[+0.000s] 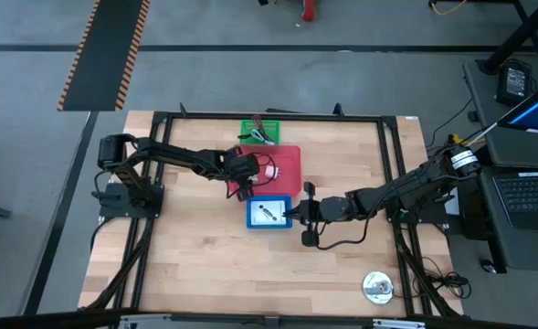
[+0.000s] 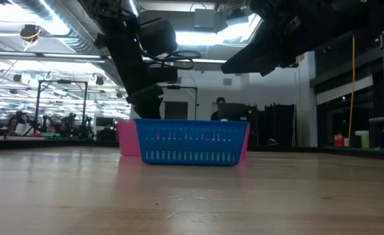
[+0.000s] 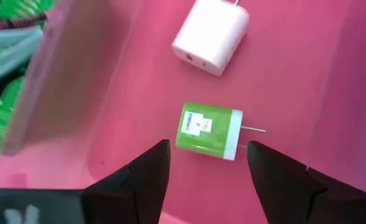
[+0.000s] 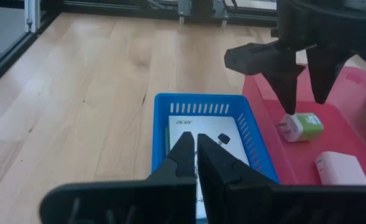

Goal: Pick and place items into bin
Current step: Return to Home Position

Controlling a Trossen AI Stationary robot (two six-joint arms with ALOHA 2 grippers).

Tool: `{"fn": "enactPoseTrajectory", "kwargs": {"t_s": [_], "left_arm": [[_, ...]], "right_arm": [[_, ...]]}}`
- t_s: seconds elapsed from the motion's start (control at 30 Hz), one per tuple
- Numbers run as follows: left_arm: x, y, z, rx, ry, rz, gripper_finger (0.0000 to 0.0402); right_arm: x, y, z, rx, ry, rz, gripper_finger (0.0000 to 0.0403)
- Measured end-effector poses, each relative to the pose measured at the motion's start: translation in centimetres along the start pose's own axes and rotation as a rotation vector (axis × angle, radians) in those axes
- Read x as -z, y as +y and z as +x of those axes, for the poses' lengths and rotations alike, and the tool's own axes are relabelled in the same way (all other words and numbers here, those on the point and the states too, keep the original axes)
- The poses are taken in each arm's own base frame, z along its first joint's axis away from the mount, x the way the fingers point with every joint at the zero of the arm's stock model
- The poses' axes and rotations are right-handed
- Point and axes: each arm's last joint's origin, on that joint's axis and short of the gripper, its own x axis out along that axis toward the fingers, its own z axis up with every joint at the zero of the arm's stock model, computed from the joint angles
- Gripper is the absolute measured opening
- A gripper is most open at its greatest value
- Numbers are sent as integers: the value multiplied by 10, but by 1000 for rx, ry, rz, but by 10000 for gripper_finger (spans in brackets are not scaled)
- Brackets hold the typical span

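A green plug-in charger (image 3: 210,132) lies on its side on the floor of the pink bin (image 1: 290,157), its two prongs sticking out sideways. A white charger (image 3: 210,34) lies beyond it. My left gripper (image 3: 207,149) is down inside the bin, open, with one finger on each side of the green charger and a small gap on both sides. The right wrist view shows those fingers (image 4: 288,93) just above the charger (image 4: 302,126). My right gripper (image 4: 197,149) hovers shut above the blue basket (image 1: 253,219), which holds a white printed card (image 4: 201,130).
A green bin (image 1: 259,132) with mixed items stands behind the pink bin at the table's far side. A round silver object (image 1: 377,287) lies near the front right corner. Black frame rails (image 1: 392,164) run along the table's edges. Bare wood lies left of and in front of the basket.
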Motion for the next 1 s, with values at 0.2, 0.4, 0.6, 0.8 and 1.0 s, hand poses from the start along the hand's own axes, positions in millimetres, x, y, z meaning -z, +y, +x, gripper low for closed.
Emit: {"fn": "enactPoseTrajectory", "kwargs": {"t_s": [0.2,0.4,0.6,0.8,1.0], "left_arm": [[-8,-5,-30,-11,-117,56,166],[-10,-14,-89,-21,-309,116,84],[15,-15,-130,104,-554,141,7],[72,-10,-125,315,-767,128,1],[120,2,-107,359,-941,71,1]], "right_arm": [[0,0,0,0,0,-4,0],[-1,0,0,0,-6,-1,0],[0,4,-1,-14,-7,-5,0],[0,11,-4,-35,-8,-14,0],[0,11,-4,-35,-8,11,0]]}}
